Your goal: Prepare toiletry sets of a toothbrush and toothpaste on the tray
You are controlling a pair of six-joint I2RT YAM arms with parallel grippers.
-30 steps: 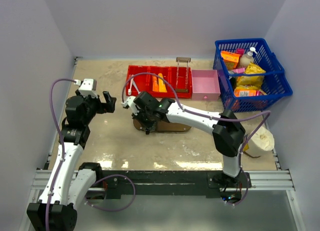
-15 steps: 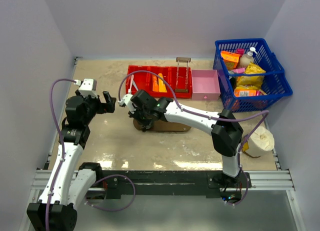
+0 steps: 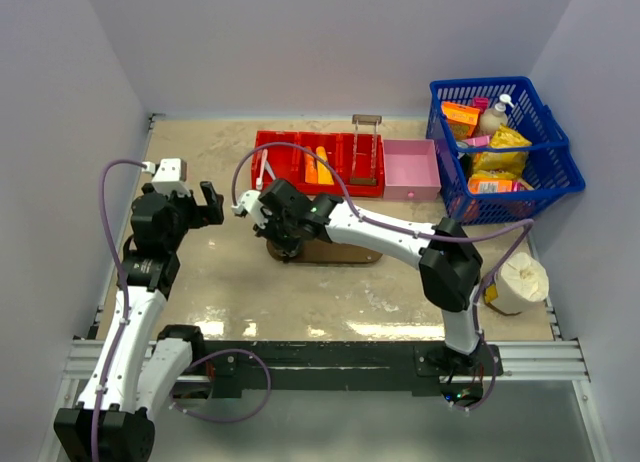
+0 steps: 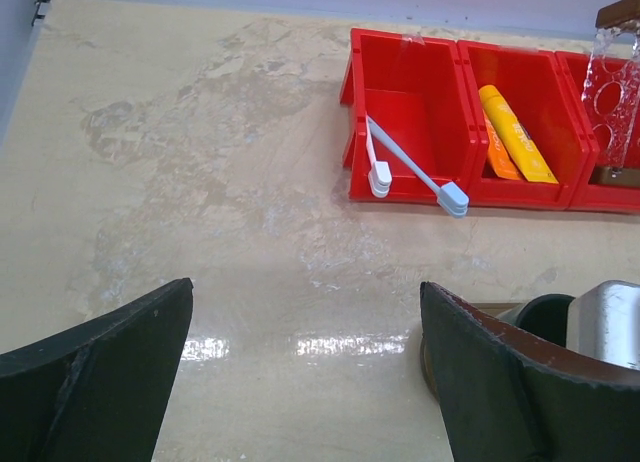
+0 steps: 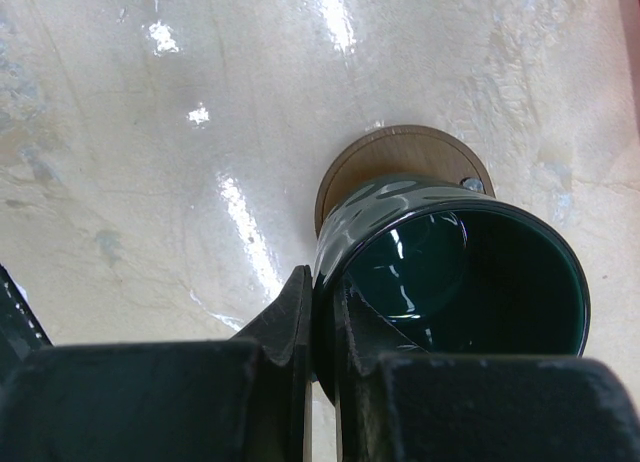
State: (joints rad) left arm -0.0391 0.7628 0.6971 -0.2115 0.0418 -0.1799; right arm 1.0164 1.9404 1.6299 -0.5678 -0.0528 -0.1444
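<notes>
So the table (image 3: 230, 282) has a blue basket (image 3: 520, 202) of goods in the far right corner. A red bin (image 3: 283, 152) sits at the middle of the far edge with a pink box (image 3: 411, 170) touching its right side. The tray (image 3: 345, 254) lies just nearer than the bin, about mid-table, mostly under the right arm. The right gripper (image 5: 322, 292) is pinched tight on the rim of a dark green cup (image 5: 470, 272), one finger inside and one outside. The cup stands upright over the tray's left end, though I can't tell if its base is actually down. The left gripper (image 4: 305, 287) hangs spread wide with nothing in it, near the left edge and facing the bin. Both toothpaste (image 4: 515, 132) tubes lie in the bin's middle compartment. The toothbrushes (image 4: 405, 164) are in the left one, leaning over its front wall. I'd say we're at the cup-setting step, with nothing from the sets on the tray as far as I can see. Next up is probably letting go of the rim cleanly without tipping the cup. Then pinch a brush where it overhangs the wall, which needs a narrow, well-lined-up grip.
</notes>
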